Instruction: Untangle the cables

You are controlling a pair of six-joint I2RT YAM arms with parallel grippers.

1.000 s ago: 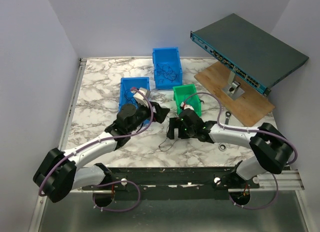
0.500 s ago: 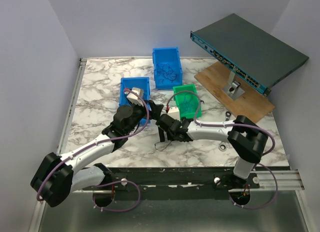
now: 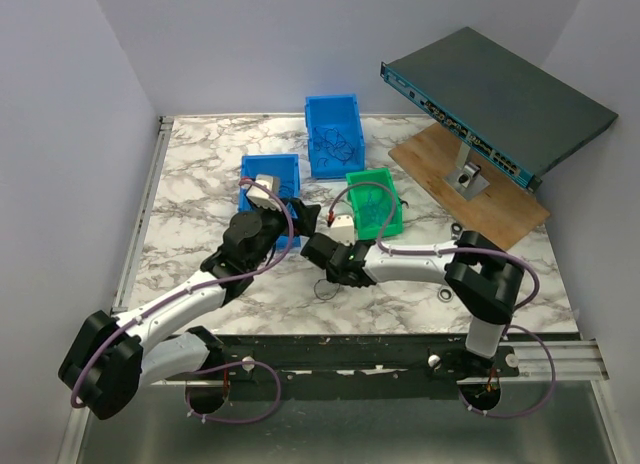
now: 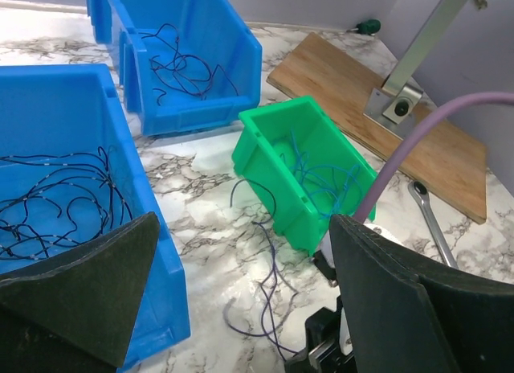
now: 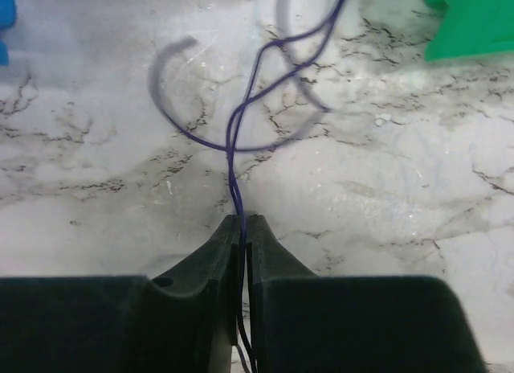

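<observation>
Cable [image 5: 231, 160] clamped in right gripper [image 5: 242, 222] above marble table [image 5: 385, 188]; left gripper [image 4: 241, 293] spread wide beside blue bin [image 4: 170, 297].

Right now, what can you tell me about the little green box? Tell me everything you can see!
The green box is a small open-topped bin, plastic by its look, with a lower front lip. It sits upright on the marble table, between the blue bins and the wooden board, apart from both. Inside it curl thin blue wires. A loose blue wire lies on the table just in front; whether it touches the box is unclear.
</observation>
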